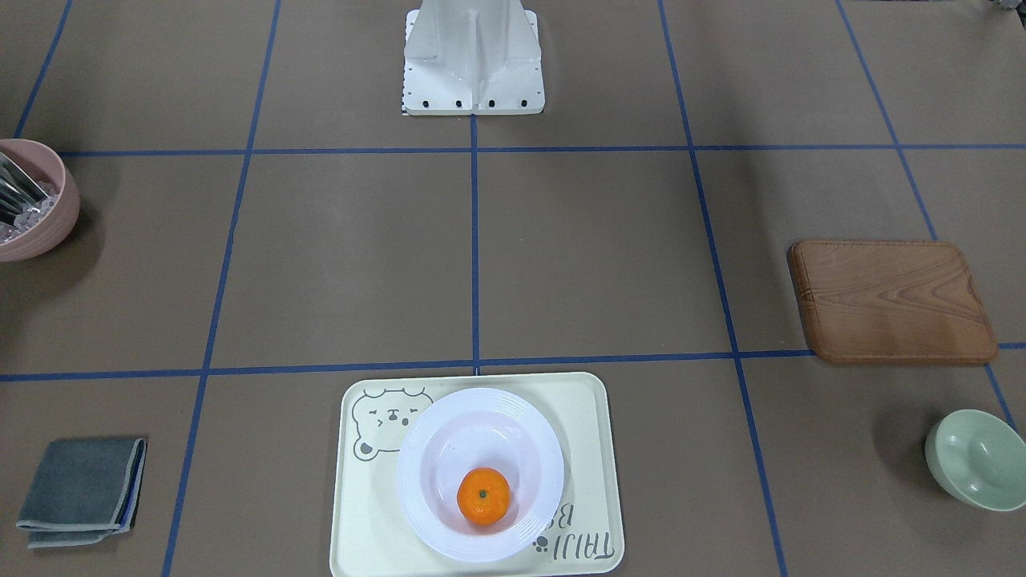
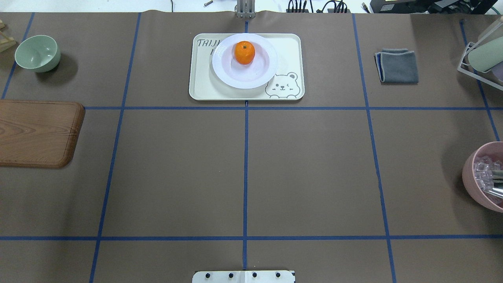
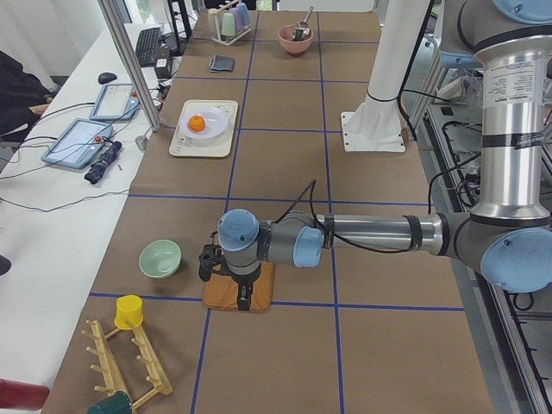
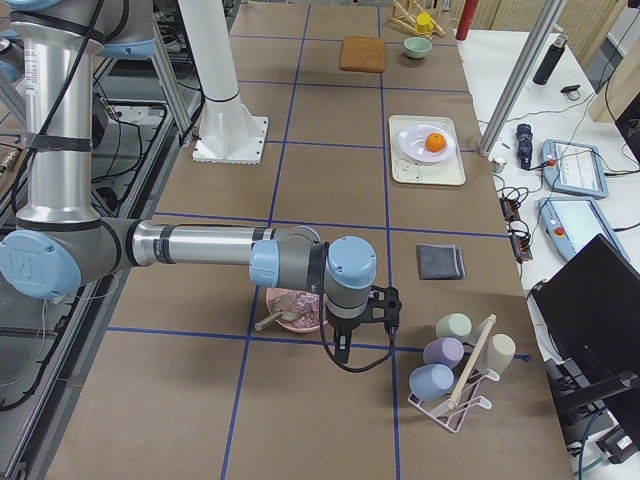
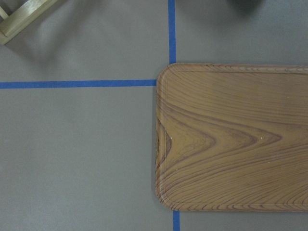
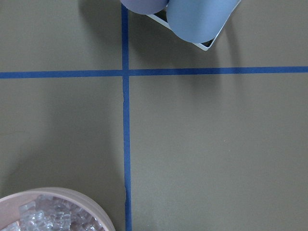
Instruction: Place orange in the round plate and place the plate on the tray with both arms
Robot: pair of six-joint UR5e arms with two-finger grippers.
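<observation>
The orange (image 1: 483,496) (image 2: 244,52) lies in the sunken centre of the white round plate (image 1: 425,481) (image 2: 257,76). That plate stands on the cream tray (image 1: 585,425) (image 2: 200,88) with the bear drawing, at the table's far middle. Both grippers are far from it and show only in the side views. My left gripper (image 3: 243,291) hangs over the brown wooden board (image 3: 259,289) (image 5: 231,139). Over the table beside the pink bowl (image 4: 295,310) (image 6: 57,211) hangs my right gripper (image 4: 342,335). Whether either one is open or shut I cannot tell.
A pale green bowl (image 2: 37,53) sits at the far left. A folded grey cloth (image 2: 397,66) lies to the right of the tray. A cup rack (image 4: 455,375) stands at the right end and a wooden peg rack (image 3: 121,362) at the left end. The robot's base (image 1: 473,60) is mid-table.
</observation>
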